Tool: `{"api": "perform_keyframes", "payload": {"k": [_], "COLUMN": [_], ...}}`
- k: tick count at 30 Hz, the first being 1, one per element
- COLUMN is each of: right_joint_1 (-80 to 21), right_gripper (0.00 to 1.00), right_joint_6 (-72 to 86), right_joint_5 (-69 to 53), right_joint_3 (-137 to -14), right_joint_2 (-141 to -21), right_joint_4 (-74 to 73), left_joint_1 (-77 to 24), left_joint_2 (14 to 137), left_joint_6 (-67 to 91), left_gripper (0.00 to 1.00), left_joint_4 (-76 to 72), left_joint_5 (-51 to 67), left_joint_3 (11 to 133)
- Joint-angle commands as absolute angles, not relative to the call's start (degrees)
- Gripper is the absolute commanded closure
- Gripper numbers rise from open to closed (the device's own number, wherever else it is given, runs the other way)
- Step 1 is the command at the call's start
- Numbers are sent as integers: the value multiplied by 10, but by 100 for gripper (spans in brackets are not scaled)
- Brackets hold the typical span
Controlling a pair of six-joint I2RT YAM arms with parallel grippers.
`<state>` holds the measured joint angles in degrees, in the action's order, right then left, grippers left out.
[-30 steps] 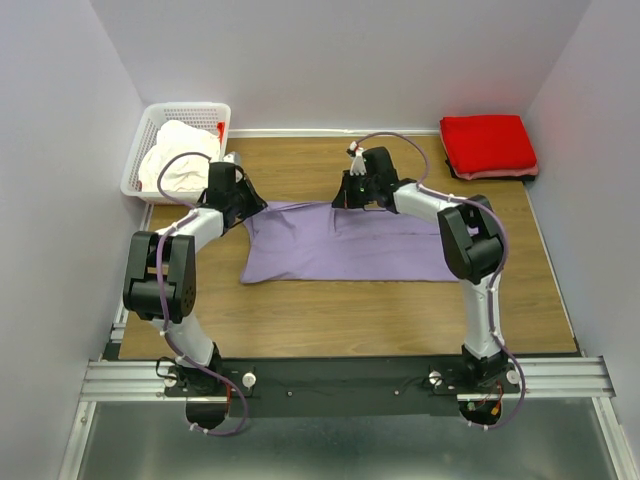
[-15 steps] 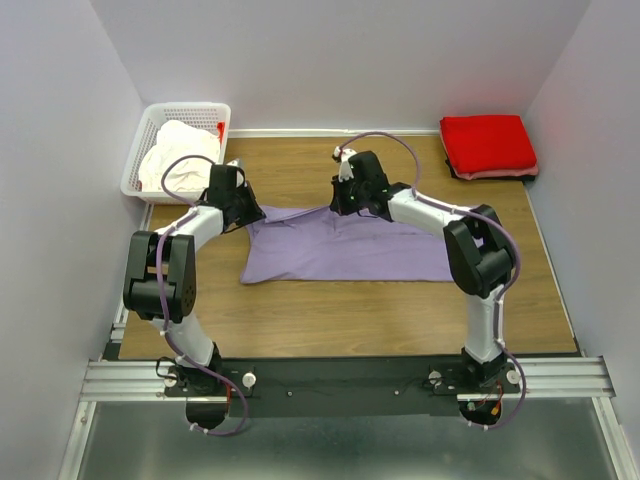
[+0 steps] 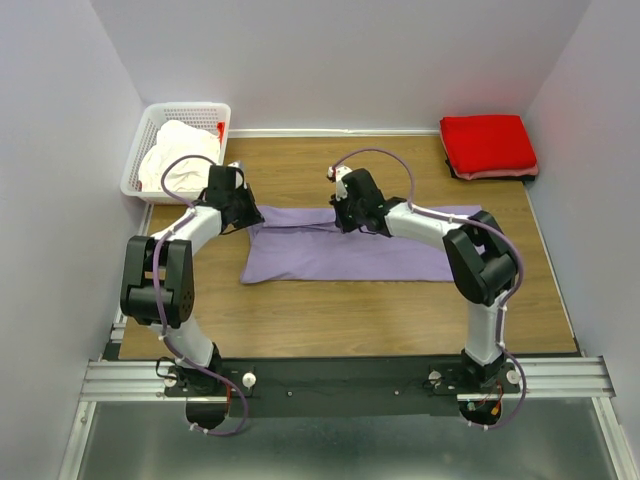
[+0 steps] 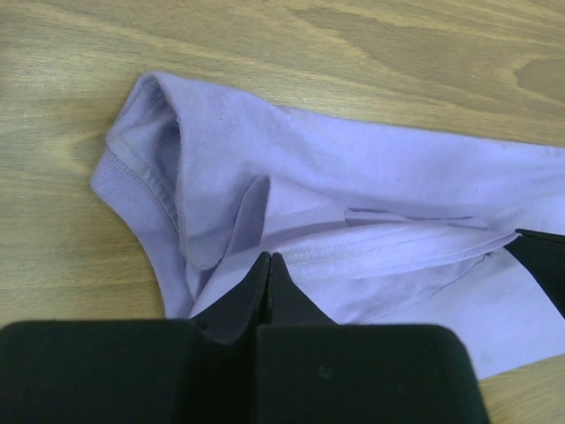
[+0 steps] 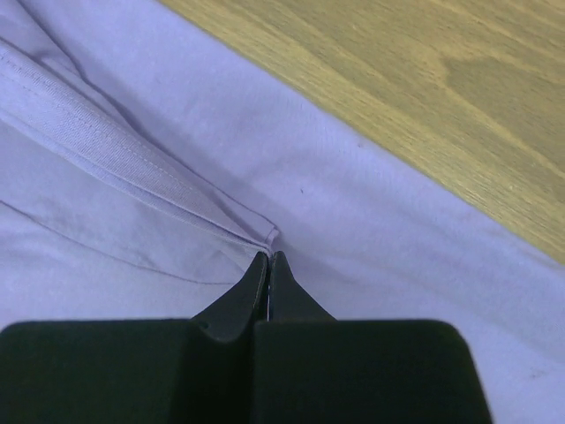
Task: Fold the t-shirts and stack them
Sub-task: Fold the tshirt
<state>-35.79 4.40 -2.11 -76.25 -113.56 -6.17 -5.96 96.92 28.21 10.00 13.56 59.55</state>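
Lavender t-shirt (image 3: 340, 258) held by a flap inside its far edge by both arms
It is spread mid-table, long axis left to right, its body lying nearward of the fingers; the left gripper (image 3: 246, 213) is clamped tight on the flap, in from the far-left corner, the right gripper (image 3: 348, 217) pinched on the flap's end near the middle; beyond, the cream t-shirt (image 3: 178, 150) is seen in the basket (image 3: 190, 106), the red t-shirt (image 3: 487, 143) folded far right

Basket (image 3: 188, 106) blocks the far-left corner, red shirt (image 3: 488, 144) the far-right.
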Motion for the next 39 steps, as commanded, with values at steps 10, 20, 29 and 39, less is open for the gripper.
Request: {"api": "perform_keyframes", "payload": {"k": [10, 20, 29, 39], "right_joint_1": [-397, -418, -420, -417], "right_gripper": [99, 96, 70, 46], "right_joint_6": [6, 16, 29, 86], "right_joint_5": [37, 55, 52, 162], "right_joint_3": [-734, -709, -679, -533], "right_joint_2": [-1088, -1100, -1031, -862], "right_joint_4": [-71, -69, -69, -73], "left_joint_1": [-54, -54, -54, -64], "left_joint_2": [943, 921, 868, 721], "left_joint_6": [259, 265, 258, 277], "left_gripper": [100, 100, 88, 59], "left_joint_4": [127, 126, 132, 186], "left_joint_5": [127, 111, 101, 64], "left_joint_3": [581, 542, 515, 454]}}
